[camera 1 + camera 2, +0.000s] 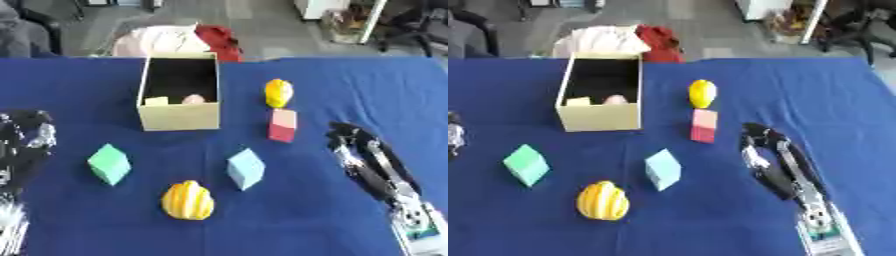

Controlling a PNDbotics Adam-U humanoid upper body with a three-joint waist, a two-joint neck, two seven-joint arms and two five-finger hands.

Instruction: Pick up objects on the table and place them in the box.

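Pink block just below yellow fruit, right of box: probably light, rigid, best pinched across flat sides (smooth faces, may slip). Right robot hand nearby above blue worktop, fingers straight, empty. Left robot hand at left edge, fingers unclear.

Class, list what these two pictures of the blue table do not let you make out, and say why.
- Contents of the open cream cardboard box: a pale pink shape and a yellowish one, half hidden by its front wall, both views.
- Robot's left hand: cut by the left edge, blurred.
- Robot's right hand: blurred, finger pose unclear.
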